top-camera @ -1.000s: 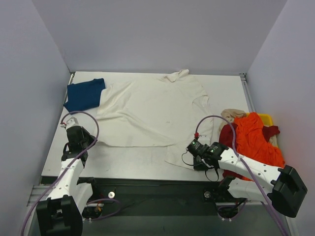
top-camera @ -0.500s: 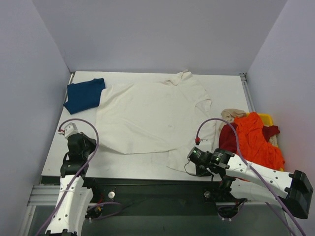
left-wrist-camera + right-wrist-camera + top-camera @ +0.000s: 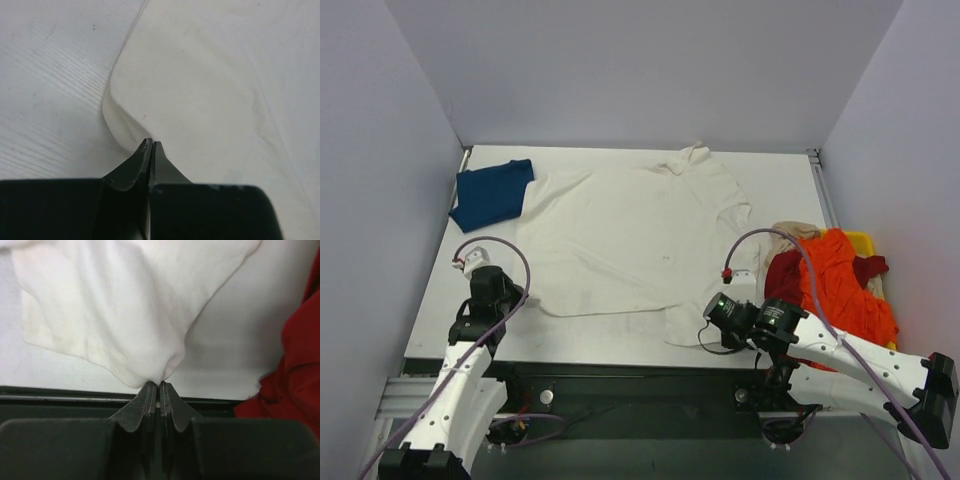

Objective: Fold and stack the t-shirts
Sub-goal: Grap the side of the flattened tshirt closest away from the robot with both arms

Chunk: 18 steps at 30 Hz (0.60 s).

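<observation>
A cream t-shirt (image 3: pixel 630 240) lies spread across the white table. My left gripper (image 3: pixel 525 298) is shut on the near left corner of its hem, and in the left wrist view the cloth (image 3: pixel 210 90) rises in a small fold to the closed tips (image 3: pixel 151 143). My right gripper (image 3: pixel 704 325) is shut on the near right corner. There the cloth (image 3: pixel 125 305) bunches into the tips (image 3: pixel 159 385) just above the table's near edge. A folded dark blue t-shirt (image 3: pixel 492 193) rests at the far left.
A yellow bin (image 3: pixel 860 240) at the right edge holds a heap with an orange t-shirt (image 3: pixel 840 280), a dark red one (image 3: pixel 782 280) and a beige one (image 3: pixel 795 232). The red cloth (image 3: pixel 295 370) lies close to the right of my right gripper. A dark rail (image 3: pixel 620 355) borders the table's near edge.
The left gripper has drawn the cream shirt's near hem a little toward the table's near edge. The left one has also shifted rightward, and the cloth lies flatter.
</observation>
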Motion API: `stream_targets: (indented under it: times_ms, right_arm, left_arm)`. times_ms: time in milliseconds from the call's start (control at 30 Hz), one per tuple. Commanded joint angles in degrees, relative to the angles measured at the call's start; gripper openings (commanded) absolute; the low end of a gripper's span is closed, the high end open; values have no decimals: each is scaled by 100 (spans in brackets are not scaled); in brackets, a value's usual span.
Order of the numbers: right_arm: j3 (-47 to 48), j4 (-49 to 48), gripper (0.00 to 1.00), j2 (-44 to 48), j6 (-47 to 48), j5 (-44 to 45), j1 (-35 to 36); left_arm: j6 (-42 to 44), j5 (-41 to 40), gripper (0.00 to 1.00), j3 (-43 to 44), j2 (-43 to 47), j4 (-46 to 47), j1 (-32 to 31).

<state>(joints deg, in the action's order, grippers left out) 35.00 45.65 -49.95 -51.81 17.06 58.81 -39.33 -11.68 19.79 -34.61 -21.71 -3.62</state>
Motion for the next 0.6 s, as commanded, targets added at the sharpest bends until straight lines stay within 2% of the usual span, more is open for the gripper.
stream_targets:
  times_ms: [0, 200, 567]
  right_arm:
    - [620, 252, 0, -260, 250, 860, -167]
    - [1360, 41, 0, -875, 970, 1107, -844]
    - [2335, -890, 0, -2088, 2008, 685, -1968]
  left_arm:
    - [241, 394, 0, 411, -798, 1035, 133]
    - [321, 1168, 0, 640, -1687, 1968, 686]
    - [374, 2178, 0, 947, -2814, 3032, 1284]
